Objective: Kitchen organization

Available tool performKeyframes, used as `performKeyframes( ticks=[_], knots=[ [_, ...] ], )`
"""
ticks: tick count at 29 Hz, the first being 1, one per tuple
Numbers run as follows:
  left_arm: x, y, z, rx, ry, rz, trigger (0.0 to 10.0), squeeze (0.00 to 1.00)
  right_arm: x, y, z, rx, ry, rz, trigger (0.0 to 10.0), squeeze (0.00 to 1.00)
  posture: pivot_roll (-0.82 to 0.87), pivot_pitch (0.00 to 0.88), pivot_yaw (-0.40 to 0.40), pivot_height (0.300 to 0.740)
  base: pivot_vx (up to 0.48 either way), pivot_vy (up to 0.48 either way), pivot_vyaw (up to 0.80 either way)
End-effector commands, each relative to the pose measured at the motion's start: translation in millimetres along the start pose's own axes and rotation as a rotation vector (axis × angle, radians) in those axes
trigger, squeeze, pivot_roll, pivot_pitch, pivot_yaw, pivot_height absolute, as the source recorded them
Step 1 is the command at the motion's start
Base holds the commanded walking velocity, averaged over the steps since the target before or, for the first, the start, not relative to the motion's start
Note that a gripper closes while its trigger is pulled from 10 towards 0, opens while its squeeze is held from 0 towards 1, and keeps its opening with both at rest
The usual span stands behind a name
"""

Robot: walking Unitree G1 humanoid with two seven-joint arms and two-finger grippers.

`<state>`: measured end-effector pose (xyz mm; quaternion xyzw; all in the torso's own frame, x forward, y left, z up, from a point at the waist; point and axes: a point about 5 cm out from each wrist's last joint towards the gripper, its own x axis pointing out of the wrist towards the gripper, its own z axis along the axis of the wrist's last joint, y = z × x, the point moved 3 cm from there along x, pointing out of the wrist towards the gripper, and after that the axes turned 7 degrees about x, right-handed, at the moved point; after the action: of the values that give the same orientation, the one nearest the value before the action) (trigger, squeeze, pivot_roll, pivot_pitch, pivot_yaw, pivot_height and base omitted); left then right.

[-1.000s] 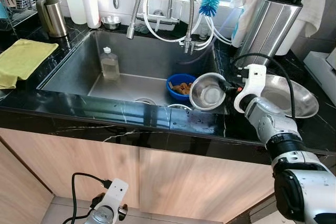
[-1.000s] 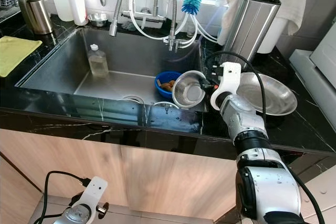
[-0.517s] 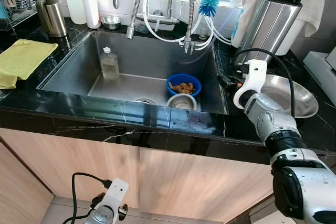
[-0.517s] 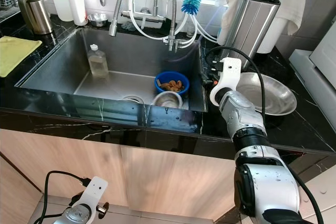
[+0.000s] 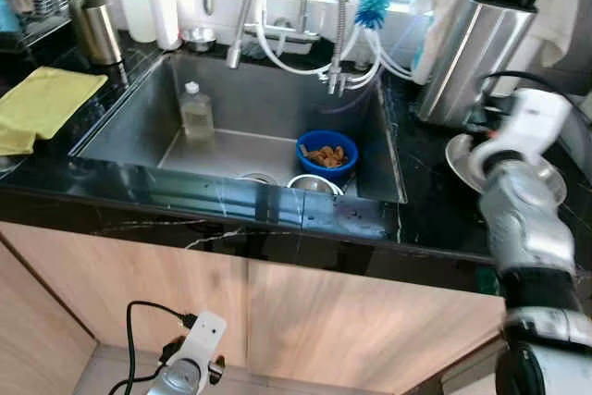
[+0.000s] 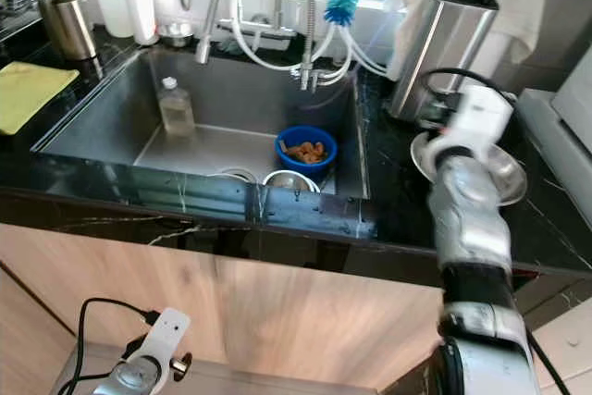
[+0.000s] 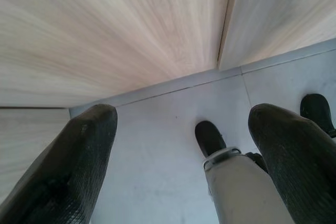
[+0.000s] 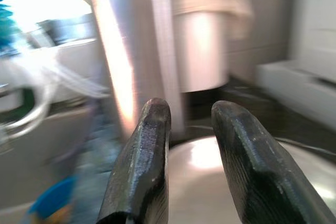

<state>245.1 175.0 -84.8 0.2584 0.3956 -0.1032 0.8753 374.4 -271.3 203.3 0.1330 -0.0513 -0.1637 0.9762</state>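
**Right gripper over the steel plate, small bowl in the sink**

At the right of the head views, the silver right arm (image 5: 523, 228) rises from the lower edge to the black counter (image 5: 435, 201). On the right wrist view, the right gripper (image 8: 191, 124) hangs just above a wide steel plate (image 8: 210, 187), its two black fingers (image 8: 149, 150) set a narrow gap apart with nothing between them. The same plate (image 6: 504, 173) lies on the counter at centre right, partly hidden by the wrist. Behind it, at upper right, stands a tall steel knife holder (image 5: 472, 43).

At centre frame is the steel sink (image 5: 250, 104). On its floor, toward the right, sits a blue bowl (image 5: 326, 154) holding brown bits. Just beside it, close to the front wall, a small steel bowl (image 5: 313, 184) rests, its lower part cut off by the sink edge. A clear bottle (image 5: 195, 113) stands upright at the sink's left.

At left centre, a yellow cloth (image 5: 37, 104) lies on the counter.

At the lower left, the left gripper (image 7: 181, 145) hangs idle by the wooden cabinet fronts (image 7: 131, 24), fingers spread wide and empty.
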Motion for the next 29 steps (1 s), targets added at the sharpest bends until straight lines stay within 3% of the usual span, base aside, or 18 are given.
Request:
performKeyframes(
  ticks=[1,2,3,5,6,18,19,24,25,29],
  knots=[
    [0.1,-2.6,1,0.023,-0.003,-0.015,10.0,0.0,-2.9,-6.9,10,0.009,-0.032,-0.042,10.0,0.0,0.12,0.012,-0.121,0.74,0.0,0.0,0.0],
    [0.1,-2.8,1,0.026,-0.003,-0.017,10.0,0.0,-8.2,-19.8,11,0.031,-0.055,-0.106,10.0,1.0,0.12,0.008,-0.115,0.74,0.0,0.0,0.0],
    [0.1,-2.8,1,0.026,-0.003,-0.017,10.0,0.0,-8.2,-19.8,11,0.031,-0.055,-0.106,10.0,1.0,0.12,0.008,-0.115,0.74,0.0,0.0,0.0],
    [0.0,-3.4,1,0.029,-0.002,-0.019,10.0,0.0,-17.2,-38.5,11,0.071,-0.076,-0.204,10.0,1.0,0.11,0.008,-0.115,0.74,0.0,0.0,0.0],
    [0.0,-3.8,0,0.03,-0.002,-0.02,10.0,0.0,-21.3,-45.3,10,0.091,-0.069,-0.249,10.0,0.0,0.12,0.011,-0.115,0.74,0.0,0.0,0.0],
    [-0.7,-5.4,-3,0.027,0.002,-0.022,10.0,0.0,-33.9,-67.1,-5,0.267,0.008,-0.401,10.0,0.0,0.12,0.018,-0.116,0.74,0.0,0.0,0.0],
    [-0.7,-5.5,-3,0.027,0.003,-0.023,10.0,0.0,-34.9,-69.3,-8,0.281,0.022,-0.411,10.0,1.0,0.12,0.018,-0.117,0.74,0.0,0.0,0.0],
    [-0.7,-5.6,-3,0.027,0.003,-0.025,10.0,0.0,-36.2,-72.9,-13,0.276,0.054,-0.426,10.0,1.0,0.12,0.019,-0.117,0.74,0.0,0.0,0.0],
    [-0.7,-5.6,-3,0.027,0.004,-0.025,10.0,0.0,-36.8,-75.0,-15,0.291,0.065,-0.441,10.0,0.0,0.12,0.02,-0.117,0.74,0.0,0.0,0.0],
    [-0.7,-5.5,-3,0.027,0.005,-0.026,10.0,0.0,-38.8,-82.5,-24,0.339,0.091,-0.489,10.0,0.0,0.12,0.019,-0.117,0.74,0.0,0.0,0.0]
  ],
)
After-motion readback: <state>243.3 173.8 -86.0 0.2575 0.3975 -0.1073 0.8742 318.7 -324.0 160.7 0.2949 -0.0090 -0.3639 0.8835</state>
